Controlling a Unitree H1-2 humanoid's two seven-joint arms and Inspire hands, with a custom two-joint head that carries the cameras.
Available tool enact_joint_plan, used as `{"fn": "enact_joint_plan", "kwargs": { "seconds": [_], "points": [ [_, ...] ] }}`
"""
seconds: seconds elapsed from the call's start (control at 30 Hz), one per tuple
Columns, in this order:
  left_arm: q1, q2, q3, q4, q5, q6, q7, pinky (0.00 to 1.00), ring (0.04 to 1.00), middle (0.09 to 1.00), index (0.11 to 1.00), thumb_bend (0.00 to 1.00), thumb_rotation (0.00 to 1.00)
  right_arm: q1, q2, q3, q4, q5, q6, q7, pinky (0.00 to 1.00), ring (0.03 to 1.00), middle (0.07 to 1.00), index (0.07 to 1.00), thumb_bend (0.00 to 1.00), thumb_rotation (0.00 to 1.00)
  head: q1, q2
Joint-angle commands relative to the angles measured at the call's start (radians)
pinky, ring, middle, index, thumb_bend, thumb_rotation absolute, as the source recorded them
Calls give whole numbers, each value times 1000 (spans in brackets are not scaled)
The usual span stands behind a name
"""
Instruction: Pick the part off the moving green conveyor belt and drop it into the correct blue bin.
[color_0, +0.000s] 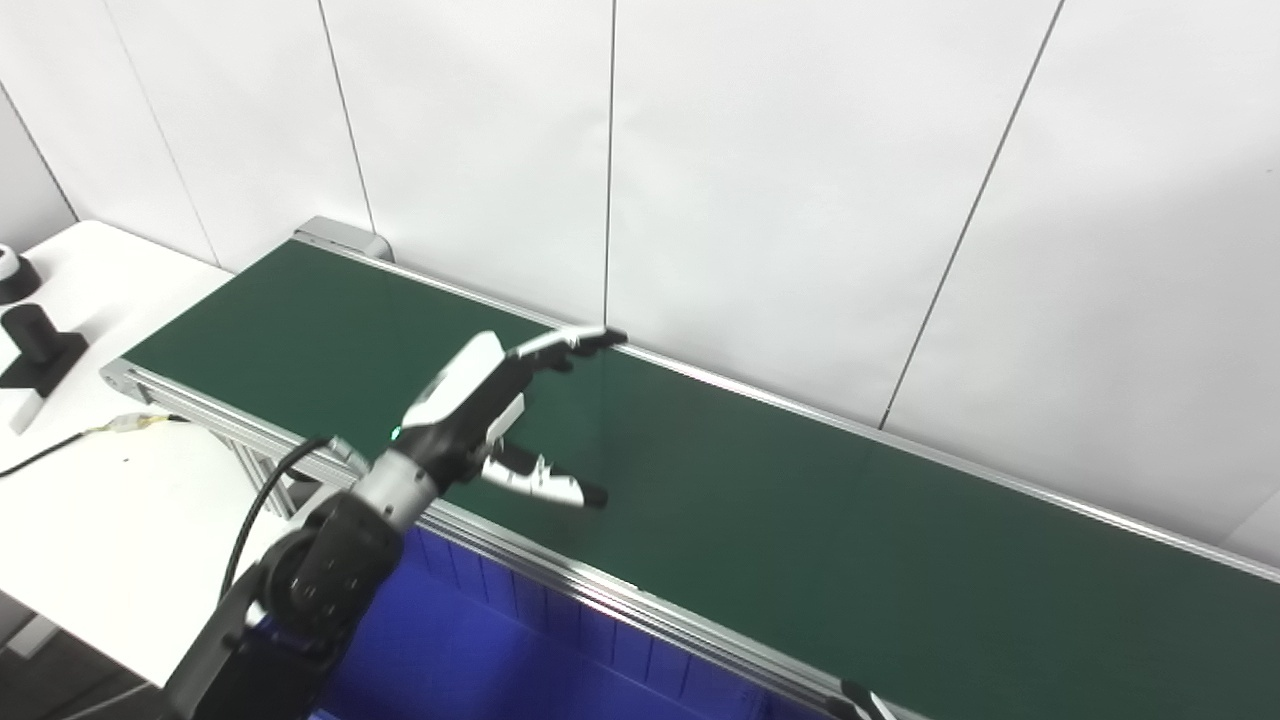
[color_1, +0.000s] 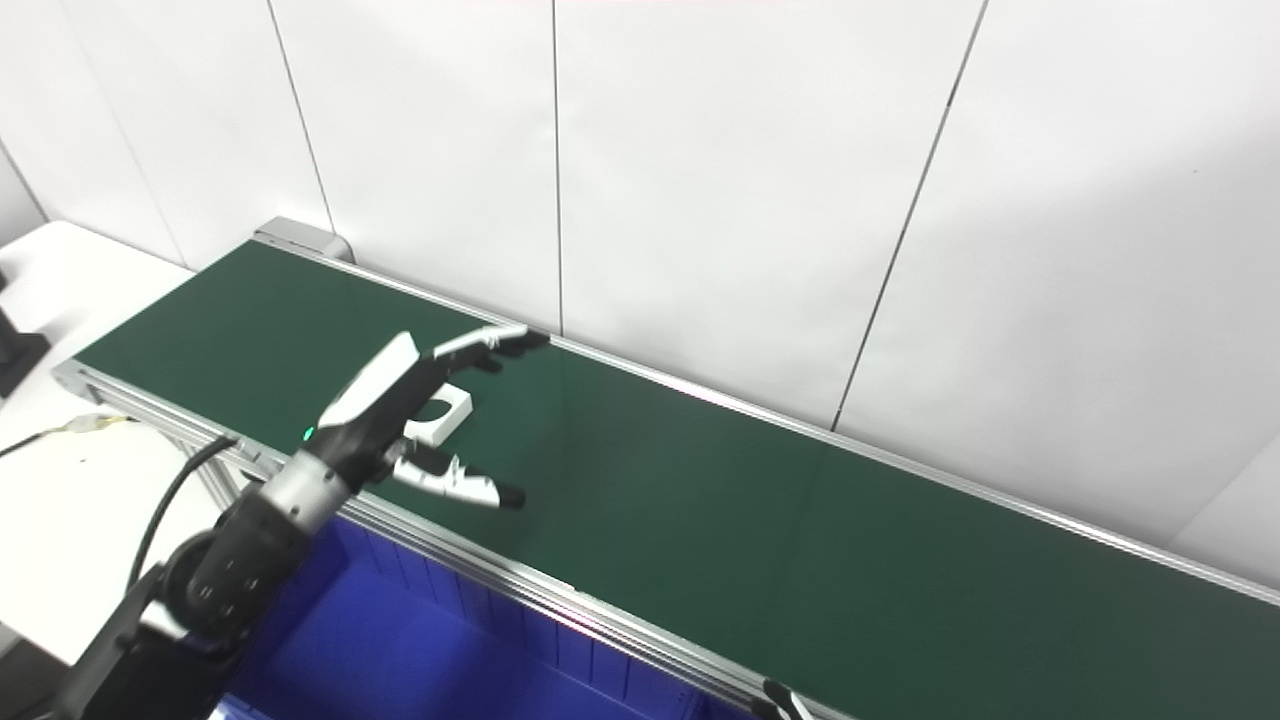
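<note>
Left hand (color_1: 415, 415): extended over green conveyor belt (color_1: 700, 500), fingers and thumb spread apart, hovering above white part (color_1: 440, 415). Blue bin (color_1: 420, 640) near side.

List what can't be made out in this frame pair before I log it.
- White part: partly behind the left hand in the right eye view, mostly hidden in the left; full shape unclear.
- Right hand: only a tip at the bottom edge; state unknown.
- Blue bin: cut off below; contents unseen.
- Black fixture on the white table: purpose unclear.
</note>
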Motion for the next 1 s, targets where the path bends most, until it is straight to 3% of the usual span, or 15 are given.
{"fn": "enact_joint_plan", "kwargs": {
  "seconds": [0.0, 0.27, 0.5, 0.97],
  "points": [
    [-66, 46, 7, 21, 70, 21, 29, 784, 874, 884, 850, 748, 98, -9, 8, -1, -29, 12, -51, -2, 711, 800, 841, 894, 499, 732, -1, 1],
    [-169, 142, -58, 151, 228, 28, -2, 744, 849, 878, 857, 800, 10, -2, 5, -3, -40, 24, -47, 3, 708, 798, 841, 897, 503, 734, -1, 13],
    [-249, 223, -150, 301, 339, 11, -15, 735, 826, 865, 860, 821, 0, 3, 5, -2, -47, 25, -47, 3, 706, 796, 840, 897, 487, 718, -2, 16],
    [-374, 309, -320, 603, 451, -60, 1, 704, 810, 860, 840, 839, 0, 12, 3, 0, -57, 29, -46, 3, 713, 801, 842, 900, 495, 718, -9, 24]
  ]
}}
